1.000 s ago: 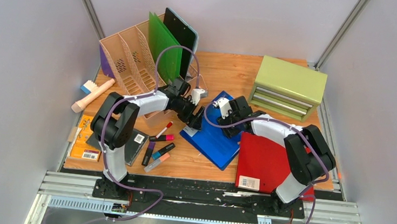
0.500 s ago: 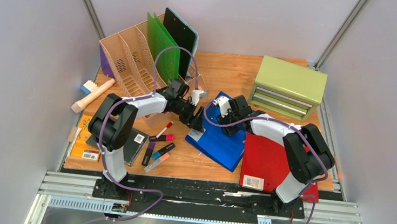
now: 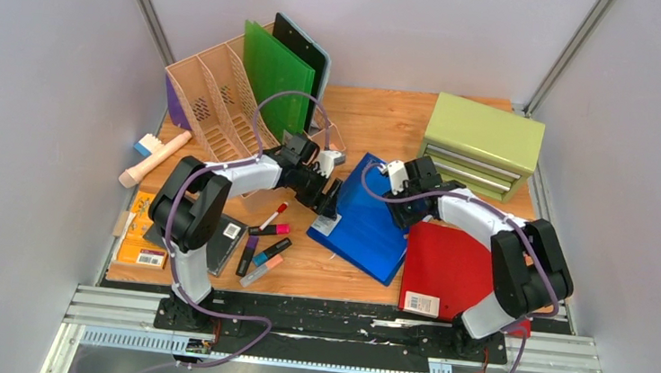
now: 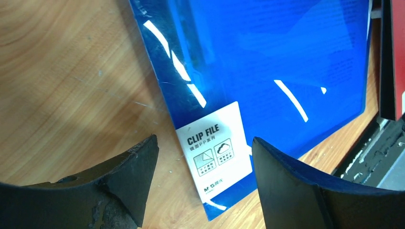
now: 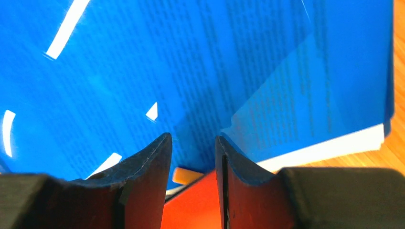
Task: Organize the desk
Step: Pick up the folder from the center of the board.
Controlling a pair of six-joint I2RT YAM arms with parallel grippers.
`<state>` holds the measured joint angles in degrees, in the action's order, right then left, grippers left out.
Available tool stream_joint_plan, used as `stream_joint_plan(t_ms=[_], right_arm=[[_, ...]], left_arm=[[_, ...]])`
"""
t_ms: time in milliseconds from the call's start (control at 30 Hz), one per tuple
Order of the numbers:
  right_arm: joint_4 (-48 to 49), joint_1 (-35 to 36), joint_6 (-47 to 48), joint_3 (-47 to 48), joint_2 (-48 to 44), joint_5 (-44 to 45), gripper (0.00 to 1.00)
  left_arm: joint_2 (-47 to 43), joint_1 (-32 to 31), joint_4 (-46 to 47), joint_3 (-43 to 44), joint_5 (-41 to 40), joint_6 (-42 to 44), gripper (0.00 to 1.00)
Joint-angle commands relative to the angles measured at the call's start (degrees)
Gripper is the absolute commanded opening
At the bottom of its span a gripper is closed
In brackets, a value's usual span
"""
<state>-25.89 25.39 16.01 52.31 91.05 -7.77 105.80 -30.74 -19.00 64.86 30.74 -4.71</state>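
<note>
One desk (image 3: 378, 114), lying ahead of the arm bases, was judged mid-tidying. On it were counted one green cabinet (image 3: 485, 132), one wooden rack (image 3: 212, 104), one blue file (image 3: 368, 230) and one red file (image 3: 451, 260). The blue file's labelled corner was straddled by the left gripper (image 4: 203, 157), jaws wide and empty. The right gripper (image 5: 193, 152) was narrowly parted and held nothing. A firm pinch on that corner would be called for next.

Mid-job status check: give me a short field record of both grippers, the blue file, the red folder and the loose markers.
left gripper: open wide, jaws either side of the labelled corner of the blue clip file, not closed on it
right gripper: jaws narrowly apart above the file's edge beside the red folder, nothing seen between them
blue clip file: flat on the desk, skewed
red folder: flat, right of the file
markers: loose, left of the file
file rack: back left, green folder standing in it
</note>
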Motion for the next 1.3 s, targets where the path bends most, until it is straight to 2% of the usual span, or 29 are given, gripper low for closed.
stream_joint_plan(t_ms=[0, 600, 1000, 1267], right_arm=[[-2.8, -2.9, 1.5, 0.0, -2.7, 1.6, 0.39], [-1.0, -13.7, 6.2, 0.3, -0.8, 5.7, 0.33], [-0.7, -13.3, 6.0, -1.3, 3.6, 3.5, 0.29], [-0.8, -10.2, 4.2, 0.1, 6.3, -0.1, 0.28]], left_arm=[[0.5, -0.2, -1.0, 1.4, -3.7, 0.4, 0.81], [1.1, -0.2, -1.0, 1.2, -4.7, 1.6, 0.81], [1.5, -0.2, -0.9, 1.6, -4.4, 2.0, 0.81], [0.3, 0.5, -1.3, 1.7, -8.0, 1.9, 0.81]])
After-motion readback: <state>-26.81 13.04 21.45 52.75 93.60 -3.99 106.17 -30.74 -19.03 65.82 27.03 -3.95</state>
